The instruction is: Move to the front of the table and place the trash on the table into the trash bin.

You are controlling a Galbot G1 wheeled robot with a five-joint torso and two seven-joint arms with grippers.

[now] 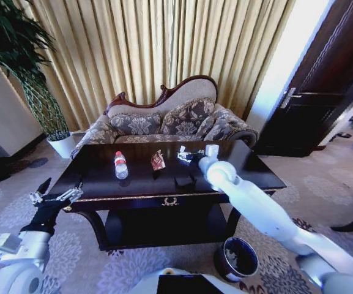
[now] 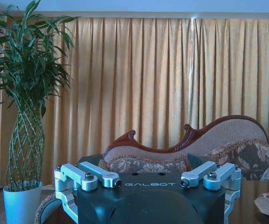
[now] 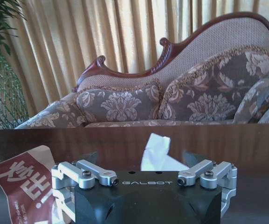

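The dark table (image 1: 96, 166) holds the trash: a clear bottle (image 1: 121, 165) with a red cap, a reddish wrapper (image 1: 158, 160) and a small white scrap (image 1: 182, 149). My right arm reaches over the table, and its gripper (image 1: 187, 157) is low over the top just short of the scrap. In the right wrist view the right gripper (image 3: 148, 181) is open, the white scrap (image 3: 156, 151) stands straight ahead of the gap, and the wrapper (image 3: 22, 179) lies off to one side. My left gripper (image 1: 54, 195) hangs open beside the table's left corner. The trash bin (image 1: 237, 257) stands on the carpet at the front right.
A patterned sofa (image 1: 170, 122) backs the table, with curtains behind it. A potted plant in a white pot (image 1: 61, 145) stands at the back left. A dark door (image 1: 323, 92) is on the right. Carpet lies open on both sides of the table.
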